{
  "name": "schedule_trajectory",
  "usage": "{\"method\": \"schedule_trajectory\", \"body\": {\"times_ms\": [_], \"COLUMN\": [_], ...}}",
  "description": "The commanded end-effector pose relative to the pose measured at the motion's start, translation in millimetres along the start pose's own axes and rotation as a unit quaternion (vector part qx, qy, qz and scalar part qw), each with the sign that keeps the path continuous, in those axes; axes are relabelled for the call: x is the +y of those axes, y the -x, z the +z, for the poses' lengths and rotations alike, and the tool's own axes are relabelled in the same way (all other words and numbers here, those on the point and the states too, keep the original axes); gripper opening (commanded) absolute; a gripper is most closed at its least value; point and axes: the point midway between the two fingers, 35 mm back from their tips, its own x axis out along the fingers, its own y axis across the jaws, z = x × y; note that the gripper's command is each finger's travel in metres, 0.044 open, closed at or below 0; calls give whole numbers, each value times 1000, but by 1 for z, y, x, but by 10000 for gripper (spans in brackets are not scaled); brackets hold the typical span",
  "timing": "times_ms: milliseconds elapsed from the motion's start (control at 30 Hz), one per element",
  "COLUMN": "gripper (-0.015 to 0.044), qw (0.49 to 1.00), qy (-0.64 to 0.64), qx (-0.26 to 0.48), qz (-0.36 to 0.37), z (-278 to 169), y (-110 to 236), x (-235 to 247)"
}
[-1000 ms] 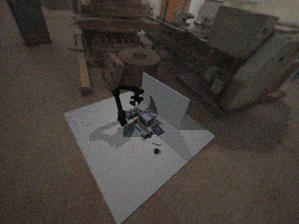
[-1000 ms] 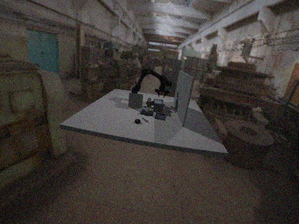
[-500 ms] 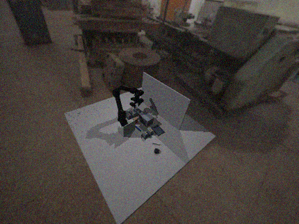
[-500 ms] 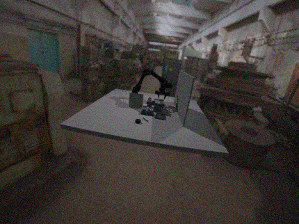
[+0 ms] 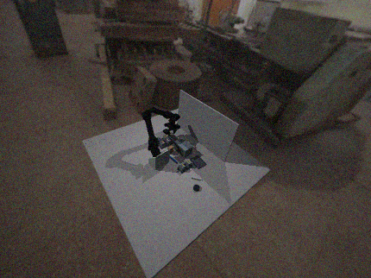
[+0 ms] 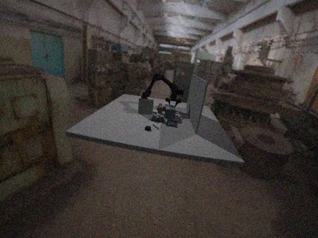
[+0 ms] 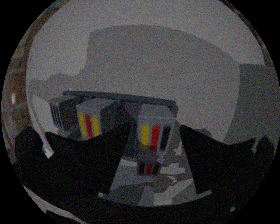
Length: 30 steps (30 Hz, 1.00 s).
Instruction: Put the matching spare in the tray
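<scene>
My gripper (image 5: 171,132) (image 6: 171,103) (image 7: 155,127) is part-open and empty, pointing down above the spares. In the wrist view, a grey block with yellow, red and black stripes (image 7: 155,134) shows between the fingers. A block with yellow, red and yellow stripes (image 7: 89,122) is to its left, and a darker block (image 7: 62,114) is farther left. A lower block with a red stripe (image 7: 149,167) shows below the first. A larger grey box (image 5: 185,148) (image 6: 170,113) stands beside the spares. A dark flat piece (image 5: 198,161) (image 6: 171,124), perhaps the tray, lies near it. I cannot read any code.
A tall grey panel (image 5: 207,128) (image 6: 197,103) stands beyond the parts. A small upright plate (image 5: 161,161) (image 6: 146,106) stands near the arm's base. A small black round object (image 5: 197,188) (image 6: 148,128) and a thin dark stick (image 5: 197,179) (image 6: 156,126) lie on the table.
</scene>
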Motion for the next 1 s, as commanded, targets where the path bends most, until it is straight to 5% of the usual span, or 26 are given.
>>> {"method": "schedule_trajectory", "body": {"times_ms": [0,533,700,967], "gripper": [300,300,169,96], "qw": [1000,1000,1000,1000], "qy": [-3,-3,-2,-2], "qx": [2,1,-1,-1], "qz": [0,0,1,1], "z": [-2,-2,0,0], "y": [-7,-17,-17,-17], "x": [1,3,3,3]}}
